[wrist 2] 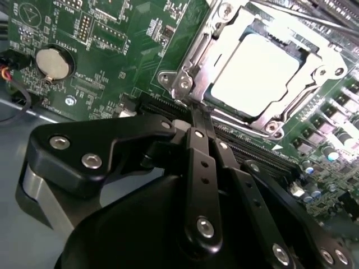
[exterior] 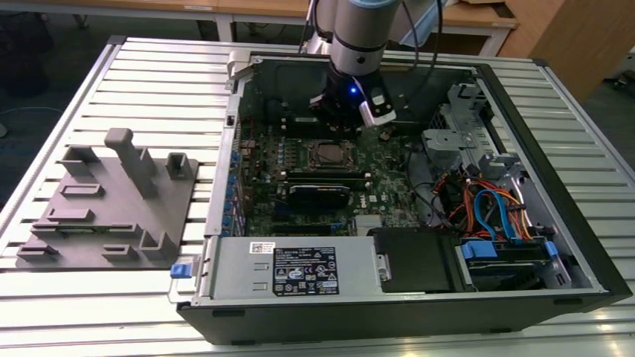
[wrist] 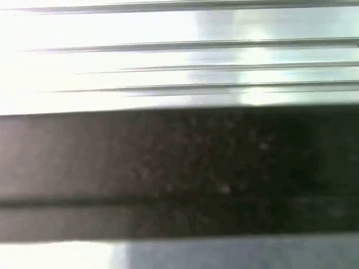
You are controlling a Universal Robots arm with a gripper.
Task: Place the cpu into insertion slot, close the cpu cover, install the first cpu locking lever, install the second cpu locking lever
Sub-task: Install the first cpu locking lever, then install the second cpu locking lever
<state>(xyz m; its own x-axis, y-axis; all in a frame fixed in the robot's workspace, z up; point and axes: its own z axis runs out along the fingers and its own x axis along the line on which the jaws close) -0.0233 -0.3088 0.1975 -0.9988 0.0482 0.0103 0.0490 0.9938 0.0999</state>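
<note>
Claw (wrist 2: 197, 120) nr flat-lying cpu (wrist 2: 255, 70)

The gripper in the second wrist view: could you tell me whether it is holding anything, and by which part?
Nothing is held. The gripper is shut with its tips together beside the cpu cover, which lies closed over the cpu.

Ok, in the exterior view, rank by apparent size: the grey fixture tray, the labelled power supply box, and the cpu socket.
Largest to smallest:
1. grey fixture tray
2. power supply box, close to the tray, and nearer the camera
3. cpu socket, clearly smallest
</note>
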